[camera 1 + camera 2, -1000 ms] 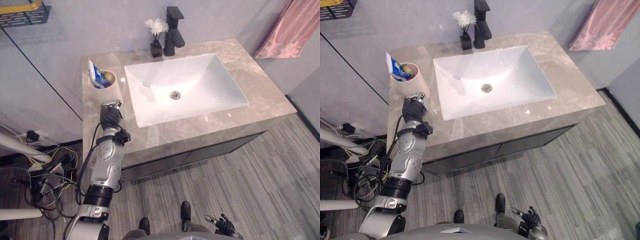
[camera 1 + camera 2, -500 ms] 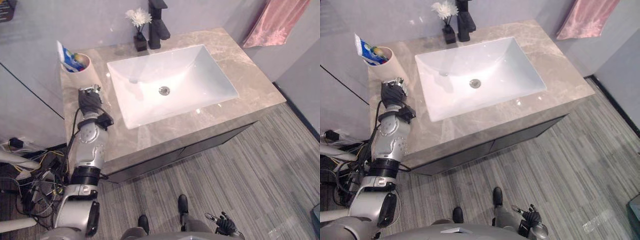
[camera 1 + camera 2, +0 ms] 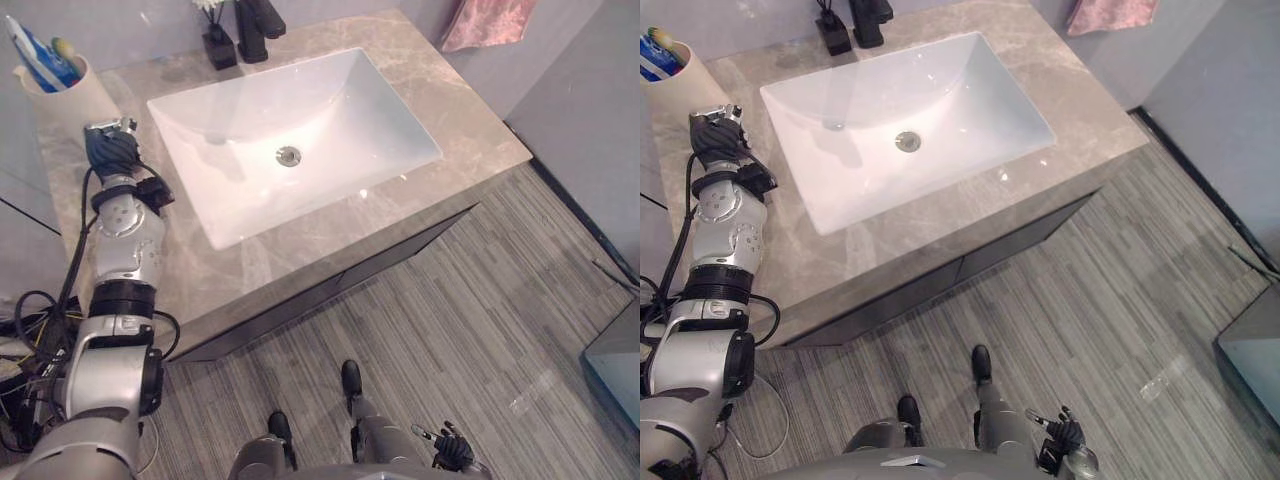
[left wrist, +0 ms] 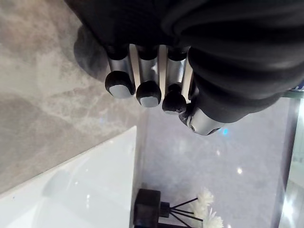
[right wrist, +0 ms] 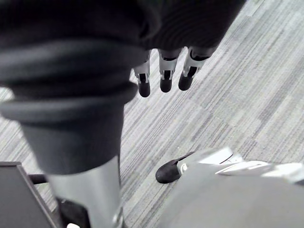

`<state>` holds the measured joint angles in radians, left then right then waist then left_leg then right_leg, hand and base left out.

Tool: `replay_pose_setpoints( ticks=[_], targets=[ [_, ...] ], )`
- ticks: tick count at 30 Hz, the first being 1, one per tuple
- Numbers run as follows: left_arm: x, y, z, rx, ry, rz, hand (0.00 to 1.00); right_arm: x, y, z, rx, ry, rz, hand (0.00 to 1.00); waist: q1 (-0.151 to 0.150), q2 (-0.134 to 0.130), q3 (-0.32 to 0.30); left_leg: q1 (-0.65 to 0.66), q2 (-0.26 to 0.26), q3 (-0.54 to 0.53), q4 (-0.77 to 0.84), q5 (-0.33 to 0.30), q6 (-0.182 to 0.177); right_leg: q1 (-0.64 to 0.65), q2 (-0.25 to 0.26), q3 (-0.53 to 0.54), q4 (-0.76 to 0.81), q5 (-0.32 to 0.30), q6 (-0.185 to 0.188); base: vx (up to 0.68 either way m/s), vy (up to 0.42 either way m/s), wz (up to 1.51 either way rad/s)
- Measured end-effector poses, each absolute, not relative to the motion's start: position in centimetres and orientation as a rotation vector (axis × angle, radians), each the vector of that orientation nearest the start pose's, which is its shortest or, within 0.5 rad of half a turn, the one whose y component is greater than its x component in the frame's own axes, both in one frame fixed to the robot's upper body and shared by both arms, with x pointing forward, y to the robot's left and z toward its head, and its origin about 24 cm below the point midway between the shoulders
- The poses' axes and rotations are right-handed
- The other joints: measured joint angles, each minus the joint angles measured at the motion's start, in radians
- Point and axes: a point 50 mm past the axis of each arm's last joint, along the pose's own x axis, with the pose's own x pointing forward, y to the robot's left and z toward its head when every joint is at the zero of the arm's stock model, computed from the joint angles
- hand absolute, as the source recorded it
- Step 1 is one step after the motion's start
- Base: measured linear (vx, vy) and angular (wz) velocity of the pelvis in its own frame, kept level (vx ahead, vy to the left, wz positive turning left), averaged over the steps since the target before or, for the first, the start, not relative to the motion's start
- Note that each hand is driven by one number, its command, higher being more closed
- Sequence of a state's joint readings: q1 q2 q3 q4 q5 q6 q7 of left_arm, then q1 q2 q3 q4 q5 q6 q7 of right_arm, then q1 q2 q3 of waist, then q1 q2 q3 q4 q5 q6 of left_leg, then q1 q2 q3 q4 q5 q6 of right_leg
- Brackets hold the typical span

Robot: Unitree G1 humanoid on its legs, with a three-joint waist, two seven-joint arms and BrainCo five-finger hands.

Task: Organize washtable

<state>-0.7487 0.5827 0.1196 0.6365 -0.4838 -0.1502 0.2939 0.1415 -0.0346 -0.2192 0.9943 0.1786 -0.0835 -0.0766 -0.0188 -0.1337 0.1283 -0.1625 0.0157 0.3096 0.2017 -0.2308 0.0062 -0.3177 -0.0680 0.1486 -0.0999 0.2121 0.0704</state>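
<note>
The marble washtable (image 3: pixel 235 270) holds a white basin (image 3: pixel 330 110). At its back left corner stands a beige cup (image 3: pixel 75 98) with a blue-and-white toothpaste tube (image 3: pixel 30 58) and a toothbrush in it. My left hand (image 3: pixel 108 152) hovers over the counter just in front of the cup and left of the basin. In the left wrist view its fingers (image 4: pixel 118 71) are loosely bent with nothing in them. My right hand (image 3: pixel 452 452) hangs low over the floor, and its fingers (image 5: pixel 164 71) are relaxed and empty.
A black faucet (image 3: pixel 258 18) and a small black vase (image 3: pixel 216 45) of white flowers stand behind the basin. A pink towel (image 3: pixel 490 20) hangs on the wall at the back right. A grey box (image 3: pixel 615 360) lies on the striped floor at the right edge.
The camera has moved, so the washtable now sits higher and further left in the picture. My left hand stays in front of the cup. The right hand has not moved.
</note>
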Motion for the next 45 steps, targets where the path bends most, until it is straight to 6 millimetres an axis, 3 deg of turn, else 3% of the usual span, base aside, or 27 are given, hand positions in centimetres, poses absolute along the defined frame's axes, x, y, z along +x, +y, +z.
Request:
replay_pose_setpoints(
  ticks=[6,8,13,16,18,21,23,25,28,29,30,31,32,34,35,37,40,44,45],
  targets=[
    [34.9,29.7,19.9,-0.075,-0.406,0.480,1.00,6.6,-20.0,-16.4,0.195,1.081,-0.456,0.00,0.001,0.001,0.000,-0.007,0.022,-0.029,0.015,-0.007,-0.015,0.010,0.011,-0.037,0.005,-0.009,-0.013,0.01,-0.052,0.10],
    [33.8,28.6,18.7,-0.091,-0.425,0.441,1.00,6.5,-20.0,-16.4,0.194,1.081,-0.458,0.00,0.003,0.006,-0.001,-0.007,0.028,-0.049,0.014,-0.008,-0.018,0.017,0.015,-0.055,0.007,-0.015,-0.021,0.06,-0.040,0.22],
    [29.0,22.9,15.3,-0.220,-0.478,0.273,1.00,5.6,-20.1,-16.5,0.191,1.100,-0.466,0.00,0.046,0.023,-0.015,-0.008,0.031,-0.127,0.015,-0.011,-0.024,0.050,0.013,-0.113,0.007,-0.033,-0.015,0.06,-0.006,0.37],
    [25.9,21.2,12.4,-0.249,-0.407,0.215,1.00,4.9,-20.6,-16.5,0.178,1.114,-0.478,0.00,0.067,0.047,-0.046,-0.006,0.027,-0.170,0.015,-0.011,-0.023,0.071,0.010,-0.153,0.007,-0.034,-0.015,0.05,0.029,0.40],
    [24.0,20.3,11.7,-0.254,-0.388,0.162,1.00,4.3,-20.8,-16.5,0.174,1.125,-0.487,0.00,0.082,0.056,-0.065,0.000,0.024,-0.199,0.017,-0.011,-0.023,0.089,0.007,-0.174,0.007,-0.034,-0.015,0.04,0.038,0.43],
    [21.3,20.0,12.1,-0.248,-0.421,0.114,1.00,3.8,-21.0,-16.6,0.169,1.136,-0.495,0.00,0.092,0.068,-0.086,0.008,0.016,-0.251,0.026,-0.007,-0.021,0.127,-0.007,-0.224,0.007,-0.038,-0.008,0.00,0.043,0.52],
    [19.4,20.0,12.1,-0.215,-0.441,0.137,1.00,2.7,-21.3,-16.7,0.159,1.168,-0.510,0.00,0.121,0.080,-0.123,0.013,-0.003,-0.300,0.027,0.003,-0.012,0.161,-0.030,-0.276,0.007,-0.053,0.005,-0.02,0.056,0.71],
    [18.7,20.3,11.6,-0.211,-0.426,0.168,1.00,2.3,-21.4,-16.8,0.159,1.182,-0.514,0.00,0.128,0.081,-0.137,0.013,-0.018,-0.327,0.026,0.013,-0.013,0.175,-0.045,-0.302,0.007,-0.064,0.008,-0.04,0.033,0.72],
    [17.4,21.6,8.8,-0.191,-0.315,0.283,1.00,1.8,-21.4,-16.9,0.157,1.203,-0.518,0.00,0.141,0.077,-0.150,0.000,-0.045,-0.400,0.025,0.028,-0.009,0.215,-0.070,-0.373,0.007,-0.101,0.020,-0.11,0.003,0.81],
    [17.2,22.8,5.6,-0.165,-0.182,0.371,1.00,1.8,-21.5,-16.9,0.154,1.206,-0.521,0.00,0.141,0.088,-0.159,-0.003,-0.052,-0.439,0.017,0.038,-0.012,0.230,-0.076,-0.416,0.007,-0.107,0.026,-0.10,-0.024,0.81],
    [17.0,23.4,3.9,-0.157,-0.108,0.410,1.00,1.8,-21.6,-16.9,0.152,1.205,-0.521,0.00,0.142,0.088,-0.162,0.000,-0.055,-0.456,0.012,0.045,-0.015,0.238,-0.078,-0.432,0.007,-0.109,0.023,-0.12,-0.042,0.89],
    [16.3,24.4,0.3,-0.150,0.060,0.480,1.00,2.0,-21.6,-16.9,0.152,1.200,-0.521,0.00,0.141,0.092,-0.166,0.002,-0.057,-0.484,0.003,0.055,-0.020,0.250,-0.077,-0.460,0.006,-0.112,0.019,-0.09,-0.036,0.57],
    [15.9,24.9,-1.3,-0.153,0.137,0.512,1.00,2.2,-21.6,-16.9,0.152,1.195,-0.519,0.00,0.140,0.092,-0.168,0.003,-0.057,-0.495,-0.002,0.060,-0.026,0.253,-0.077,-0.471,0.005,-0.113,0.018,-0.11,-0.050,0.60],
    [12.7,25.7,-7.3,-0.147,0.452,0.608,1.00,3.0,-21.5,-16.8,0.154,1.180,-0.512,0.00,0.139,0.090,-0.170,0.009,-0.059,-0.534,-0.035,0.092,-0.037,0.261,-0.076,-0.507,0.003,-0.119,0.010,-0.11,-0.050,0.47],
    [11.7,25.6,-8.6,-0.137,0.532,0.615,1.00,3.1,-21.5,-16.8,0.154,1.177,-0.511,0.00,0.138,0.090,-0.170,0.014,-0.058,-0.538,-0.044,0.099,-0.039,0.265,-0.077,-0.516,0.002,-0.120,0.011,-0.08,-0.036,0.33],
    [7.3,24.8,-12.7,-0.063,0.831,0.601,1.00,3.6,-21.5,-16.8,0.152,1.166,-0.510,0.00,0.138,0.092,-0.168,0.045,-0.051,-0.538,-0.078,0.115,-0.043,0.283,-0.078,-0.520,0.000,-0.131,0.017,-0.06,-0.018,0.09],
    [3.3,23.6,-15.2,-0.018,1.077,0.564,1.00,4.2,-21.2,-16.8,0.164,1.154,-0.507,0.00,0.129,0.093,-0.169,0.068,-0.042,-0.531,-0.104,0.119,-0.045,0.287,-0.075,-0.510,0.000,-0.135,0.015,-0.04,-0.020,-0.12],
    [0.5,22.8,-16.3,-0.064,1.217,0.601,1.00,4.5,-21.3,-16.8,0.175,1.144,-0.517,0.00,0.113,0.101,-0.165,0.102,-0.029,-0.509,-0.125,0.128,-0.055,0.300,-0.066,-0.487,0.000,-0.134,0.015,0.02,-0.028,-0.19],
    [0.5,22.7,-16.5,-0.080,1.237,0.598,0.00,4.5,-21.4,-16.8,0.184,1.143,-0.529,0.00,0.109,0.107,-0.160,0.127,-0.028,-0.510,-0.129,0.128,-0.055,0.322,-0.065,-0.487,0.001,-0.129,0.014,0.05,-0.019,-0.04]
  ],
)
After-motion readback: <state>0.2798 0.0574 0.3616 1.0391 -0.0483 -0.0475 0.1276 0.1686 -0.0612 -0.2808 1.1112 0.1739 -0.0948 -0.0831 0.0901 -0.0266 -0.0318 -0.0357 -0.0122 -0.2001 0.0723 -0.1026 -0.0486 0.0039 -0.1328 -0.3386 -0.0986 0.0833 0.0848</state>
